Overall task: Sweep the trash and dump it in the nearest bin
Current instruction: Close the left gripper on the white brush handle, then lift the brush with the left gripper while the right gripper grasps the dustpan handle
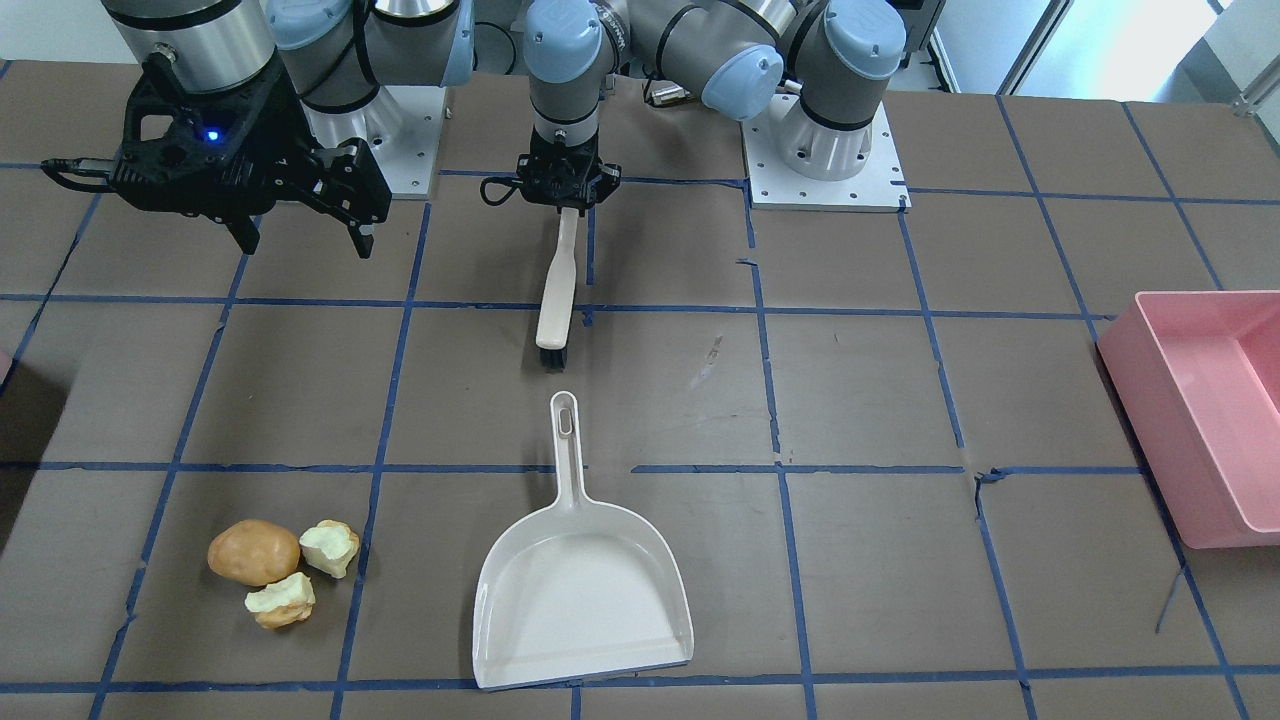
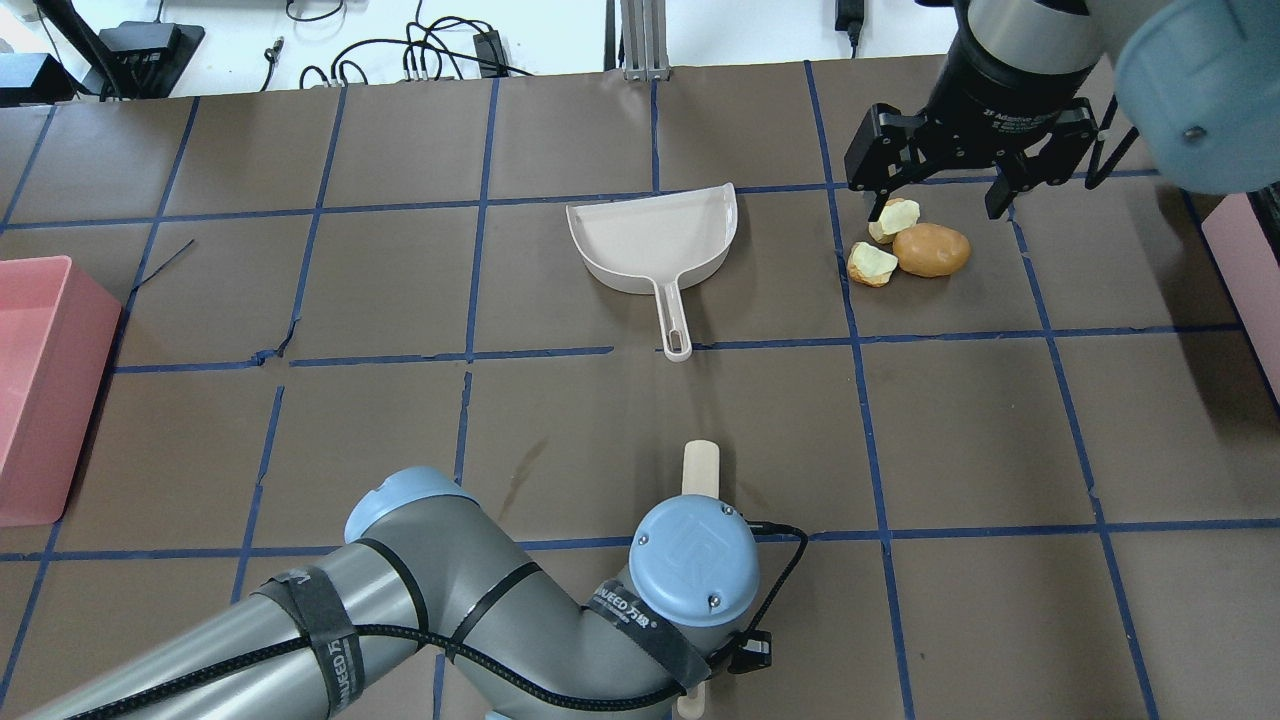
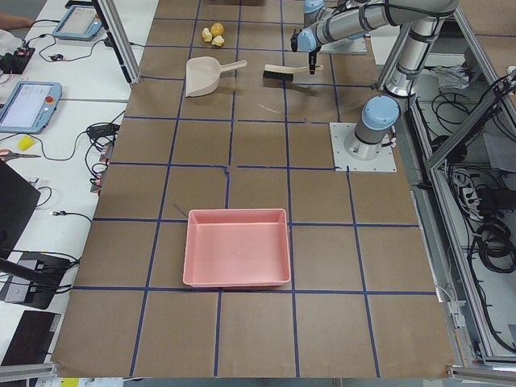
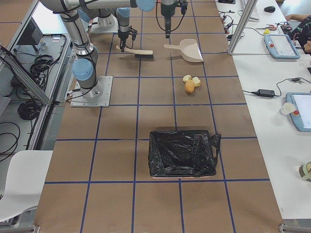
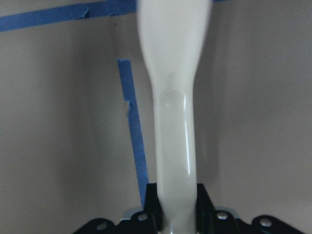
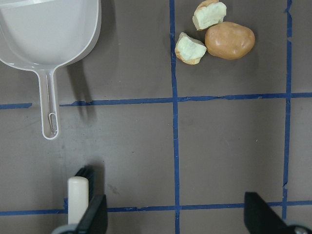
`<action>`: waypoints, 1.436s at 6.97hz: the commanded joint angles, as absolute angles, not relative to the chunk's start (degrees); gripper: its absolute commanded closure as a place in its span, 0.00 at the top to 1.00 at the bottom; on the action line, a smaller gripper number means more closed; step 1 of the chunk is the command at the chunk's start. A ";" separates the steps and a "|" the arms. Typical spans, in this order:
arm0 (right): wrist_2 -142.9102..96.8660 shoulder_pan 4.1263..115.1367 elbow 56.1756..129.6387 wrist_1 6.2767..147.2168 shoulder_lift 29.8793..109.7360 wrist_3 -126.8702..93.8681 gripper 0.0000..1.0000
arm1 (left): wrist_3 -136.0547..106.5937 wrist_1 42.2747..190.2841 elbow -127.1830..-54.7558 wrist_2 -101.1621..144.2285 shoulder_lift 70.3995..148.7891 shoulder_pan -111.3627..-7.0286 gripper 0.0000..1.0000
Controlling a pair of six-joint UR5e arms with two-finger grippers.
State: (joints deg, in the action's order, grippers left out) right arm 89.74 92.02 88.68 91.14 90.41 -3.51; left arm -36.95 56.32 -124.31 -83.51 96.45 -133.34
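Note:
The trash lies together on the brown mat: a brown potato-like lump (image 1: pixel 253 551) (image 2: pixel 931 249) (image 6: pixel 229 40) and two pale apple-core chunks (image 1: pixel 330 547) (image 1: pixel 281 600). A white dustpan (image 1: pixel 585 590) (image 2: pixel 655 235) lies empty beside them, with its handle toward the robot. My left gripper (image 1: pixel 567 203) (image 5: pixel 175 204) is shut on the handle end of a cream brush (image 1: pixel 557 290) (image 5: pixel 174 97). The brush's black bristles point at the dustpan handle. My right gripper (image 1: pixel 305 245) (image 2: pixel 930 195) (image 6: pixel 180 219) is open and empty, raised above the table near the trash.
A pink bin (image 1: pixel 1200 420) (image 2: pixel 40 390) stands at the table's end on my left. A bin lined with a black bag (image 4: pixel 182 153) stands at the end on my right, past the trash. Blue tape lines cross the mat.

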 commanded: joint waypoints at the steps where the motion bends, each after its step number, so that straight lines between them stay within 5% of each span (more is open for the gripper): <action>1: 89.74 92.02 88.68 91.14 90.44 -3.52 1.00 | -37.26 56.16 -123.75 -83.58 95.20 -133.33 0.00; 4: 89.13 92.02 88.77 91.14 90.09 -3.60 1.00 | -38.41 68.56 -120.96 -84.20 87.92 -133.07 0.00; 6: 87.20 93.76 88.59 92.19 86.85 -3.69 1.00 | -37.19 84.74 -112.37 -83.85 84.73 -130.63 0.00; 10: 86.83 101.83 90.35 101.12 76.95 -7.11 1.00 | -16.49 110.80 -96.87 -83.32 84.73 -106.52 0.00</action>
